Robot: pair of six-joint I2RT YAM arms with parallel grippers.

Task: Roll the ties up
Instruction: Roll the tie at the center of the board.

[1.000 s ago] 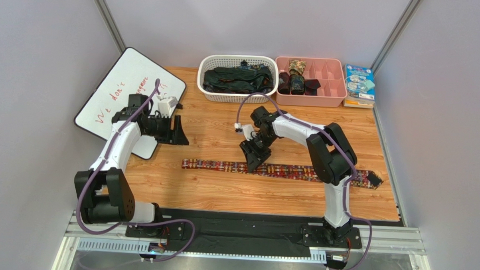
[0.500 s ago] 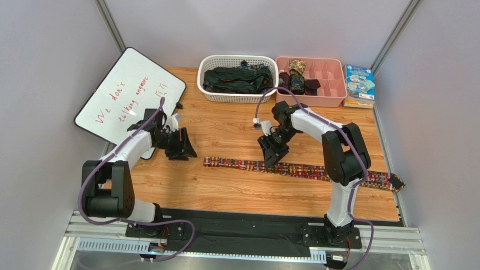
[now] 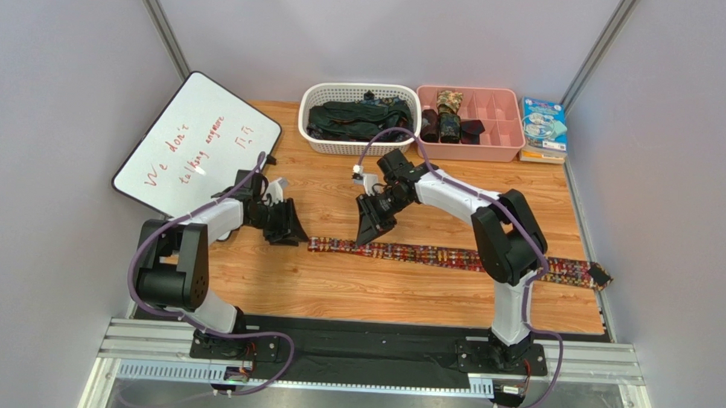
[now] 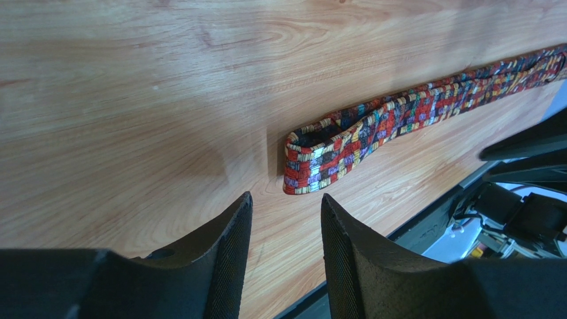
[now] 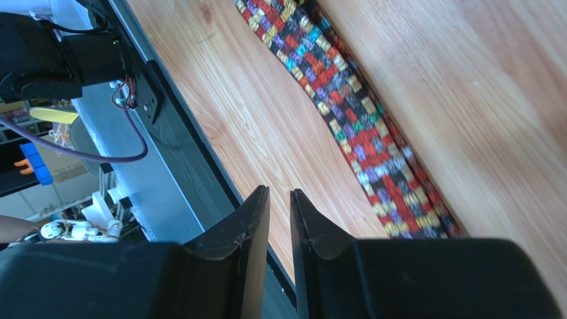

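Note:
The red-orange-yellow-green patterned tie (image 3: 446, 257) lies flat and stretched out across the table, its right end at the right edge. My left gripper (image 3: 289, 230) is open and empty, low over the wood just left of the tie's folded left end (image 4: 313, 166). In the left wrist view that end lies just beyond my left gripper (image 4: 286, 203). My right gripper (image 3: 367, 233) hangs over the tie's left part. In the right wrist view my right gripper (image 5: 279, 196) has its jaws a narrow gap apart and holds nothing. The tie (image 5: 359, 119) runs beside it.
A white basket (image 3: 316, 143) at the back holds dark green ties. A pink divided tray (image 3: 513, 153) beside it holds a rolled camouflage tie (image 3: 449, 101) and dark rolls. A whiteboard (image 3: 196, 144) lies at the back left. A stack of booklets (image 3: 544, 124) is at the back right.
The tie slid right with my right gripper, then stayed put. My right gripper has since moved back left along it. My left gripper has come right, up to the tie's left end.

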